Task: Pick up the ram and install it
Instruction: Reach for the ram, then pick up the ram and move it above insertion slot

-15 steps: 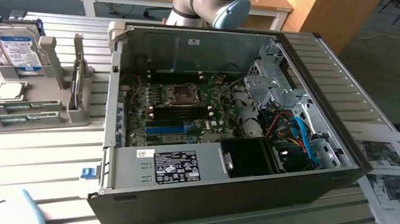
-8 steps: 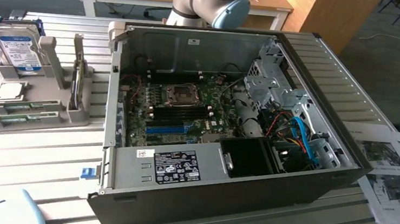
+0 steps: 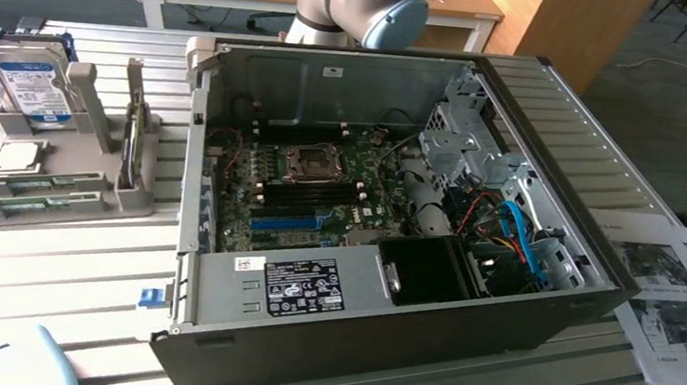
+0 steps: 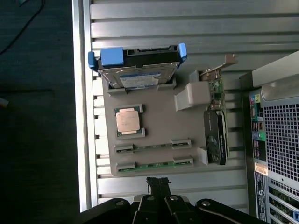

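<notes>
So this is right at the start of the pick-up step, nothing grabbed yet. The black two-finger gripper [image 4: 159,181] hangs above the slatted metal tabletop [image 4: 187,28] with its fingers pressed fully together and nothing between them.

The ram [image 4: 154,164], a long thin green circuit-board stick, sits in its slot along the edge of the flat grey plastic holder [image 4: 159,126] closest to the gripper. A second stick [image 4: 153,146] just like it lies right beside it, one slot further in. I can't tell which one is the target.

The holder sits near one edge of the tabletop, beside the open black computer case [image 3: 343,342], at the exterior view's left of it.

My take: a grab here needs those fingers spread first, then lined up across the stick's thin edge, clear of the slot's end clips.
</notes>
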{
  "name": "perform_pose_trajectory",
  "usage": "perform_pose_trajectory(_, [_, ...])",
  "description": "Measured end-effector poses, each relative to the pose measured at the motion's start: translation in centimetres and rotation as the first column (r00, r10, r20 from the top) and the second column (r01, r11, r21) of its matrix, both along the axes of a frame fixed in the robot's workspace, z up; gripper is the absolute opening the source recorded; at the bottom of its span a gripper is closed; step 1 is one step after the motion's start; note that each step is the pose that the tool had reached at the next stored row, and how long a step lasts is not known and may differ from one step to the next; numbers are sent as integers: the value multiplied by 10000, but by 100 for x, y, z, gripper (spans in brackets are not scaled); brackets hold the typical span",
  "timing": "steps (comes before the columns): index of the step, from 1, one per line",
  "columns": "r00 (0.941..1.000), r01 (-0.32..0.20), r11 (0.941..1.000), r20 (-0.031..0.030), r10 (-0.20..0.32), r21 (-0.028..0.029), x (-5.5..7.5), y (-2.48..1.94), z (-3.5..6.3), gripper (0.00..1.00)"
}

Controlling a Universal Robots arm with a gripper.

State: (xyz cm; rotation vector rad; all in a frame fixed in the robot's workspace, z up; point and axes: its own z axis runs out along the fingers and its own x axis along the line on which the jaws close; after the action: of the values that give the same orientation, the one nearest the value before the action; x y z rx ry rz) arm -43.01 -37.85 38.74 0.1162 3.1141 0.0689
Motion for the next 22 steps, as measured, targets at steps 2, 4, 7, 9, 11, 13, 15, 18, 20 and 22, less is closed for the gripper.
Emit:
perform_pose_trajectory(2, [10000,0,10000,0,0,0,0,20,-1,9])
perform_pose_trajectory(4, [10000,-1,10000,1,1,0,0,38,-3,9])
perform_pose_trajectory(7, [10000,-2,10000,1,2,0,0,45,-3,9])
perform_pose_trajectory(9, [10000,-2,10000,0,2,0,0,45,-3,9])
perform_pose_trajectory(11, [10000,0,10000,0,0,0,0,48,-3,9])
perform_pose_trajectory(13, [10000,1,10000,0,-1,-1,0,56,-3,9])
perform_pose_trajectory(15, [10000,0,10000,-1,0,0,0,65,-3,9])
perform_pose_trajectory(18, [10000,-1,10000,0,1,0,0,79,-5,9])
perform_pose_trajectory(20, [10000,-2,10000,0,2,1,0,84,-5,9])
perform_pose_trajectory(22, [10000,-1,10000,0,1,0,0,85,-5,9])
